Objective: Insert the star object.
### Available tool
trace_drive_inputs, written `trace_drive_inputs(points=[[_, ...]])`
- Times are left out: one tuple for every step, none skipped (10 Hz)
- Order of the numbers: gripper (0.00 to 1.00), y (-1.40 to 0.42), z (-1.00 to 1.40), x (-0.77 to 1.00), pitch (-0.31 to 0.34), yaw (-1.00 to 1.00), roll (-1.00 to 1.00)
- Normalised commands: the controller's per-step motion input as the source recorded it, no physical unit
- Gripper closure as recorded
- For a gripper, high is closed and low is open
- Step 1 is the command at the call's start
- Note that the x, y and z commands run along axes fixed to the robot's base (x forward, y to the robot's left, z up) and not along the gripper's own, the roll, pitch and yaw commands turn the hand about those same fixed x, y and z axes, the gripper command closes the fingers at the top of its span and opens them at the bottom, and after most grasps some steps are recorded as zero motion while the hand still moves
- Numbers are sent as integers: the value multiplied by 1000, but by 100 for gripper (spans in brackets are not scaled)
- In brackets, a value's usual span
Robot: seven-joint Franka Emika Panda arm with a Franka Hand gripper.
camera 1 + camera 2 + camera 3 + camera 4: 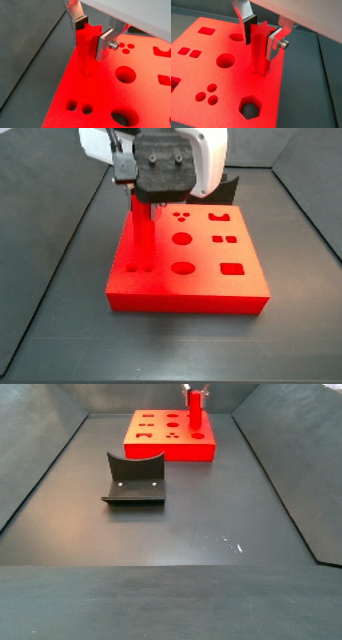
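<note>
My gripper is shut on the star object, a long slim red peg held upright by its upper end between the silver fingers. It also shows in a wrist view with the gripper around it. The peg's lower end meets the top of the flat red block near one edge, beside round holes. I cannot tell whether the tip sits in a hole. In both side views the peg stands on the block under the gripper.
The block has several shaped holes: round, hexagonal and square. The dark fixture stands on the dark floor in front of the block. Sloping dark walls enclose the floor.
</note>
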Motion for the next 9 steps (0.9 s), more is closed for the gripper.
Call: trace_drive_inputs(points=[[100, -83, -720, 106, -100, -51, 44], [100, -14, -783, 23, -67, -57, 39], [100, -14, -720, 0, 0, -123, 169], [100, -29, -680, 0, 47, -129, 243], [100, -6, -743, 0, 39, -160, 186], [100, 0, -897, -74, 0, -146, 30], [100, 0, -1000, -123, -21, -189, 0], [100, 0, -1000, -9, -10, -203, 0], [100, 0, 0, 0, 0, -43, 0]])
